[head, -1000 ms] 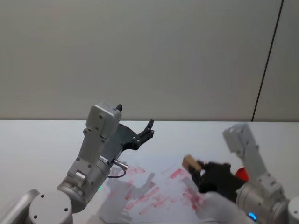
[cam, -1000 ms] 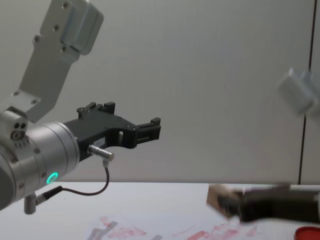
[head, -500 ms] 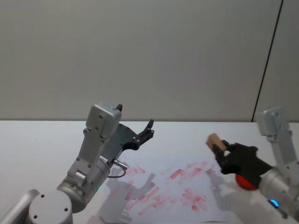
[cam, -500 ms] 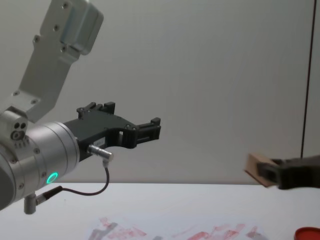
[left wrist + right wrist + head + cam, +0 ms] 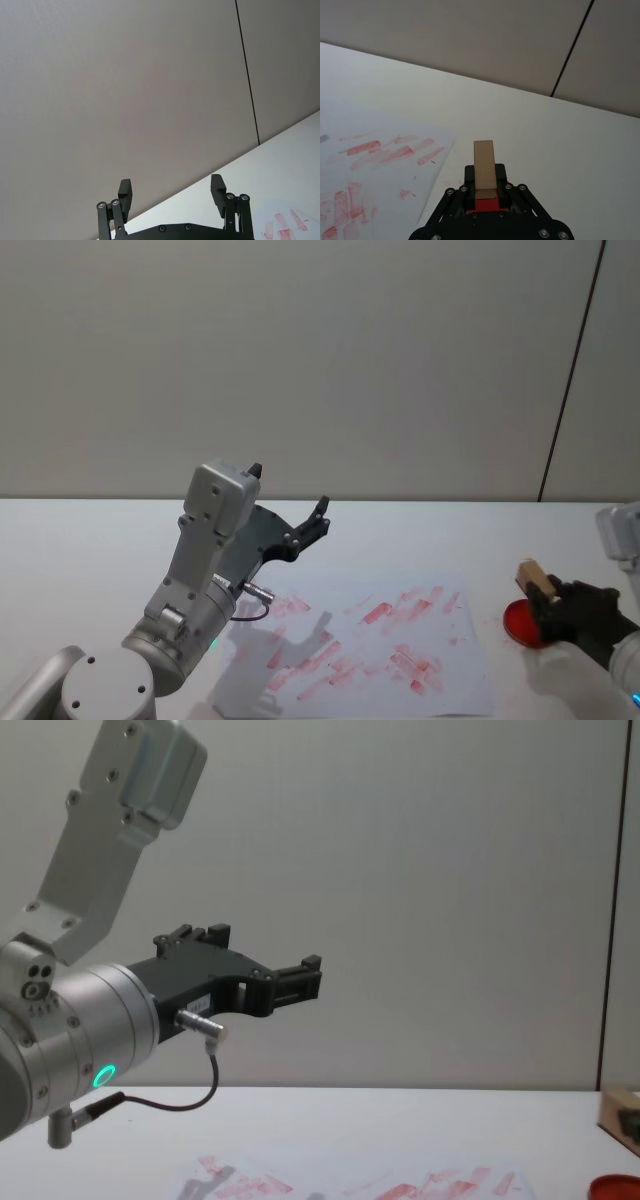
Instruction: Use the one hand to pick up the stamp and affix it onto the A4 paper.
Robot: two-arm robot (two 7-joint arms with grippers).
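Wooden stamp (image 5: 536,580), one, clamped in right end effector (image 5: 560,602); one A4 paper (image 5: 380,640).

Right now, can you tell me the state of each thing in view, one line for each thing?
right tool: shut on the stamp, held above the ink pad.
stamp: gripped, off the table, clear of the sheet.
A4 paper: flat on the table, covered with many red prints.
ink pad: uncovered, lying right of the paper.
left tool: open, holding nothing, raised above the table.
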